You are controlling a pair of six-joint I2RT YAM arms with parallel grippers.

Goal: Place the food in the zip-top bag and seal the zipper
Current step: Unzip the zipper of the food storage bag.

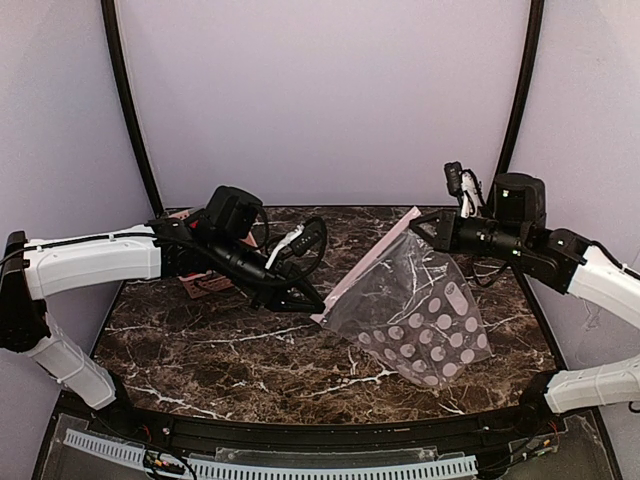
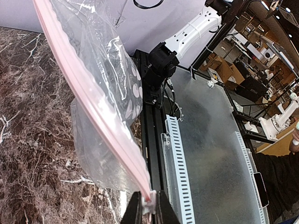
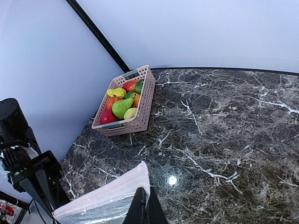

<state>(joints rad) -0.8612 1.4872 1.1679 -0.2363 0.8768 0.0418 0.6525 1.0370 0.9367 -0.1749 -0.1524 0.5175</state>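
The clear dotted zip-top bag (image 1: pixel 425 315) hangs stretched between both grippers above the table. Its pink zipper (image 1: pixel 365 265) runs slanted from lower left to upper right. My left gripper (image 1: pixel 316 303) is shut on the white slider tab at the zipper's lower end, as the left wrist view shows (image 2: pixel 150 205). My right gripper (image 1: pixel 418 228) is shut on the bag's upper corner (image 3: pixel 147 203). The food (image 3: pixel 122 103), red, green, yellow and orange toy fruits, lies in a pink slotted basket (image 3: pixel 140 120) at the far left. I see no food in the bag.
In the top view the basket (image 1: pixel 203 285) is mostly hidden behind my left arm. The dark marble table (image 1: pixel 230 350) lies below the bag. A black frame rail and a white slotted strip (image 1: pixel 300 468) run along the near edge.
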